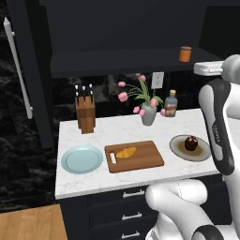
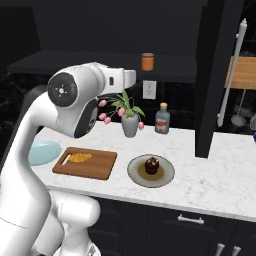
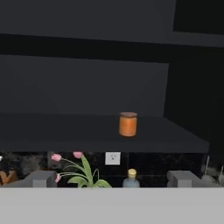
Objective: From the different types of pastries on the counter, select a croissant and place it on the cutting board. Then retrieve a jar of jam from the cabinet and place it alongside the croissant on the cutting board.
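The golden croissant (image 1: 126,152) (image 2: 79,157) lies on the wooden cutting board (image 1: 145,161) (image 2: 97,166), near its slot end. The orange-brown jar of jam (image 1: 185,54) (image 2: 147,61) (image 3: 127,124) stands upright on the black cabinet's shelf ledge (image 1: 117,63) (image 3: 65,131). My gripper (image 3: 110,179) is raised to shelf height and faces the jar from a distance. It is open, its fingertips (image 3: 38,178) wide apart with nothing between them. The dark brown round pastry (image 1: 191,143) (image 2: 151,165) sits on a grey-brown plate (image 1: 202,152) (image 2: 167,176) on the marble counter (image 1: 117,129).
A light-blue plate (image 1: 82,159) lies left of the board. A knife block (image 1: 85,112), a vase of pink tulips (image 1: 148,112) (image 2: 129,122) and a red-labelled bottle (image 1: 171,104) (image 2: 161,119) stand along the backsplash. A tall dark panel (image 2: 212,75) drops to the counter on the right.
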{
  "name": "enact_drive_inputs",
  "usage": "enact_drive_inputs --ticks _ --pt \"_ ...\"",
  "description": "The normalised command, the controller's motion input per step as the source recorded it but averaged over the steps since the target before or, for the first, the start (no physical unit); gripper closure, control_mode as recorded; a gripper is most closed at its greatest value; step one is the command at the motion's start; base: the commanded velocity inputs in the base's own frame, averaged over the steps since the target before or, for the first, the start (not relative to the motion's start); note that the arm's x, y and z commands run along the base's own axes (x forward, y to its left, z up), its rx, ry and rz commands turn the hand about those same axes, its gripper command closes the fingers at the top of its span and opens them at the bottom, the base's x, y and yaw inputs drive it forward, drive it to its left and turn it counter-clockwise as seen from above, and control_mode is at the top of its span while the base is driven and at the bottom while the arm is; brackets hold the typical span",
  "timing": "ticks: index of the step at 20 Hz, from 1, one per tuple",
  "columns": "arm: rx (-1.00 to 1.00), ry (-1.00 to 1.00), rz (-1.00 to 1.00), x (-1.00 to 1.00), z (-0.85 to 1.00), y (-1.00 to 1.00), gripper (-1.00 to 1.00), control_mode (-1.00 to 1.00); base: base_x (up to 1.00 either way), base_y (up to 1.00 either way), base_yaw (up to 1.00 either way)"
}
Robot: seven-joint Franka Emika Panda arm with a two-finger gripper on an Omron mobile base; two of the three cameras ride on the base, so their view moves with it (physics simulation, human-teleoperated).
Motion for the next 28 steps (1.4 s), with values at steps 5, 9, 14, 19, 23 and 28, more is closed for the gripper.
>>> enact_drive_inputs --ticks 5,9,14,19,23,28 --pt "-0.02 0.00 -0.08 0.16 0.02 -0.28 -1.00 -1.00 0.00 0.00 0.00" --pt "0.00 0.00 -0.07 0.06 0.02 0.00 -1.00 -1.00 0.00 0.00 0.00" --pt "0.00 0.00 -0.01 0.08 0.00 0.00 -1.00 -1.00 0.00 0.00 0.00" --pt "-0.04 0.00 -0.01 0.37 0.00 0.00 -1.00 -1.00 0.00 0.00 0.00" --pt "-0.06 0.00 0.00 0.47 0.00 0.01 -1.00 -1.00 0.00 0.00 0.00" --pt "-0.04 0.00 0.00 0.45 0.00 0.00 -1.00 -1.00 0.00 0.00 0.00"
